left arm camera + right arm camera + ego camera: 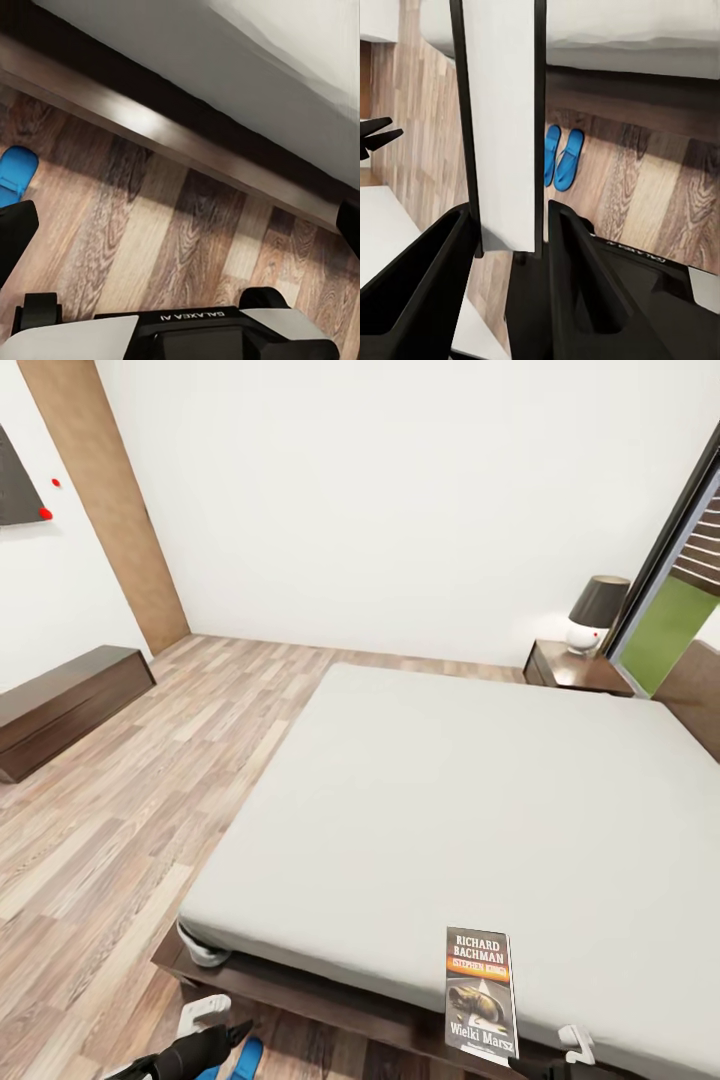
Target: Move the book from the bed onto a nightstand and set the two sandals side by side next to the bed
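The book (480,992), dark-covered with "RICHARD BACHMAN" in white and an orange band, is at the near edge of the bed's grey mattress (450,800). My right gripper (528,1067) is shut on its lower end. The right wrist view shows the book (502,127) edge-on, clamped between the two black fingers (435,285). The two blue sandals (562,157) lie side by side on the floor beside the bed frame. One sandal (245,1057) (15,176) shows near my left gripper (225,1032) (180,229), which hangs open over the floor. A dark nightstand (575,665) stands at the bed's far right corner.
A lamp (597,610) with a dark shade stands on the nightstand. A long low dark bench (60,705) runs along the left wall. Wood-plank floor (120,810) stretches left of the bed. A dark-framed window (680,590) is at the right.
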Controlling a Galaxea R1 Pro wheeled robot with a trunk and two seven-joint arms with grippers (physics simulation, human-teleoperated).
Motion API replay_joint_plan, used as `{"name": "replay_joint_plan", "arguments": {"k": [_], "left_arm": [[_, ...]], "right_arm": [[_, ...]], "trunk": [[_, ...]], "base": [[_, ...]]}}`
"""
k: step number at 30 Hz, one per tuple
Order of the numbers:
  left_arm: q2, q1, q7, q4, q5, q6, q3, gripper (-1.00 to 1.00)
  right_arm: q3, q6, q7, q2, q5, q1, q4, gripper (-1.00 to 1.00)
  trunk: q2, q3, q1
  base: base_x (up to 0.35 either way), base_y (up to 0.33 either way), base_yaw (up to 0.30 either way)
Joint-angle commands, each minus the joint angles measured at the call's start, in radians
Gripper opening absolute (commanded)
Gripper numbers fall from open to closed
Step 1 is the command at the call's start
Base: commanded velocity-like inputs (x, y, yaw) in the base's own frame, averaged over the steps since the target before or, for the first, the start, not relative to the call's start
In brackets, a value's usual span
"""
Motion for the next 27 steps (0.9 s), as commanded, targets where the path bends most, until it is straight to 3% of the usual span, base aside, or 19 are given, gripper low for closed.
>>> {"name": "replay_joint_plan", "arguments": {"k": [1,27], "left_arm": [[0.0,-0.001,-0.002,0.001,-0.003,-0.005,0.002,1.0],[-0.017,0.0,0.003,0.001,-0.004,-0.011,0.001,1.0]], "right_arm": [[0.006,0.01,0.002,-0.001,-0.01,-0.001,0.0,-1.0],[0.007,0.01,0.001,-0.001,-0.01,-0.001,0.0,-1.0]], "trunk": [[-0.001,0.001,0.0],[-0.001,0.042,0.0]], "base": [[0.0,0.0,0.0],[0.0,0.0,0.0]]}}
